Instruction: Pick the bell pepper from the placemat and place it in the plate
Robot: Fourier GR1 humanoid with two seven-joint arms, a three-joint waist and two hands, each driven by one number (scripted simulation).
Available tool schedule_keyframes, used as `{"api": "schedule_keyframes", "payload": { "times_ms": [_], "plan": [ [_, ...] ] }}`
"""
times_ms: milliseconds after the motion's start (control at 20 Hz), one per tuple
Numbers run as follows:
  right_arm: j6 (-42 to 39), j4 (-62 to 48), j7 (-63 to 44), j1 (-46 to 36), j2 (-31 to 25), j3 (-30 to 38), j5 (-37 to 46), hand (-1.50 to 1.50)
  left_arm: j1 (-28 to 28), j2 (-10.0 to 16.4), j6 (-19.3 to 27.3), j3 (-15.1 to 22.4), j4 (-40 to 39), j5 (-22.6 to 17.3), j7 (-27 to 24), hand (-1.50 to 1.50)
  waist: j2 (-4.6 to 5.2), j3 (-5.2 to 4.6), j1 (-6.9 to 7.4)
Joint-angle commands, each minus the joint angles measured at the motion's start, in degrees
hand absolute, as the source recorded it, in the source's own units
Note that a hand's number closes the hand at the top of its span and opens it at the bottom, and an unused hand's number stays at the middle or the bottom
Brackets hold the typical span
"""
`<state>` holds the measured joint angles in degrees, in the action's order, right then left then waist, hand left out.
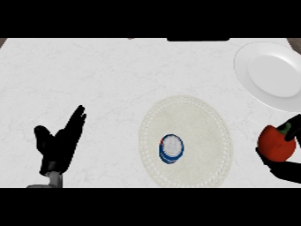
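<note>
right hand (295,170) grips bell pepper (276,144) below plate (273,75).

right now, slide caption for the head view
Right hand holds bell pepper beside placemat, short of plate; left hand rests open

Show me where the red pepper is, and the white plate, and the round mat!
bell pepper (275,145): head view, on its red side.
plate (273,75): head view, on its bare white middle.
placemat (192,115): head view, on a bare upper part.
</note>
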<state>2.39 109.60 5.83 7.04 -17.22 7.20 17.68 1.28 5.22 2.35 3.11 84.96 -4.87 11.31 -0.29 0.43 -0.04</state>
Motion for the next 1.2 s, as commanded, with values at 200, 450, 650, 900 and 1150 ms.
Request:
{"api": "schedule_keyframes", "payload": {
  "times_ms": [200, 450, 650, 900, 1150],
  "plan": [
    [4.4, -26.0, 9.4, -17.7, -3.6, 10.0, -1.6, 1.5, 1.4, -0.9, -1.4, 1.6, -3.7, 0.8, -0.9, 0.0, 0.62, -0.38, 1.11],
    [8.1, -44.6, 13.9, -30.0, -7.8, 15.0, -1.3, 1.5, 1.5, 0.0, -1.4, 1.3, 1.3, 0.1, 3.1, 0.0, 0.65, -0.33, 1.93],
    [8.4, -61.2, 23.0, -37.6, -11.7, 17.6, -1.6, 1.5, -0.9, 0.8, -2.9, -0.5, -3.5, -0.6, 0.1, 0.0, 0.99, -0.31, 2.17],
    [8.2, -76.5, 29.2, -45.9, -16.4, 19.9, -1.4, 1.5, -0.7, -1.4, -1.2, 1.2, -1.8, 0.4, 1.6, 0.0, 1.26, -0.23, 3.02],
    [9.7, -86.0, 23.3, -48.6, -18.8, 18.2, 2.9, 1.5, -1.4, -1.7, -2.2, 3.2, -0.6, 1.0, 2.2, 0.0, 2.28, -0.16, 5.17]
  ]
}}
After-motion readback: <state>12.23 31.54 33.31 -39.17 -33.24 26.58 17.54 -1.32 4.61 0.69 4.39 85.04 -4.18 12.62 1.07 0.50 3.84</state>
